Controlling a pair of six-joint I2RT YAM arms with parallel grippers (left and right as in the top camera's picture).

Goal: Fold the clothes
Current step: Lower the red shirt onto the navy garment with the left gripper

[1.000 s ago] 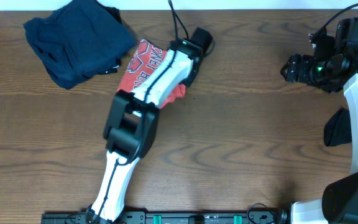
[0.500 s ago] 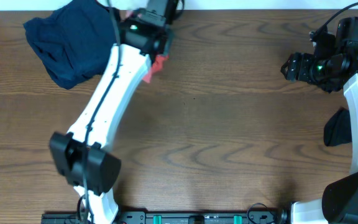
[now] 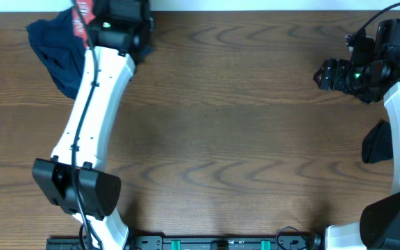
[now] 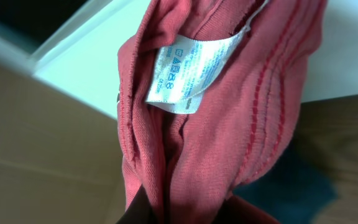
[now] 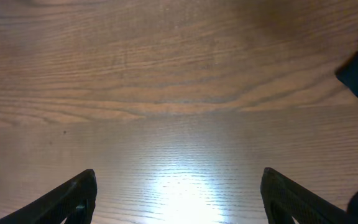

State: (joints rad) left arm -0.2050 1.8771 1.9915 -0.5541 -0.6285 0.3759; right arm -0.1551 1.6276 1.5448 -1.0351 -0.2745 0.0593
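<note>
Red-orange cotton T-shirt with white block lettering (image 3: 80, 12) now hangs from the left gripper (image 4: 188, 208) above the far corner of the heaped navy blue T-shirt (image 3: 54, 52). That heap lies at the far left of the brown wooden table (image 3: 221, 139). A second ago this shirt lay on the wood just beside the navy heap, on the side toward the table's middle, with the left arm stretched over it. Since then the arm has swung up over the heap toward the table's far edge and taken the shirt with it.

In the left wrist view the claw is clamped tight on a bunch of the red fabric. The cloth rises from it in loose vertical folds, with the seam stitching and the white printed care label (image 4: 191, 71) turned outward. It looks gathered, not flat.

The right gripper (image 5: 176, 199) has not moved. It hovers with its fingers spread wide and nothing between them, well apart from the navy heap on the opposite side of the table, near a small dark garment (image 3: 377, 142).

My reading is that the red shirt is being carried to join the navy heap. Whether it counts as folded I cannot tell.
</note>
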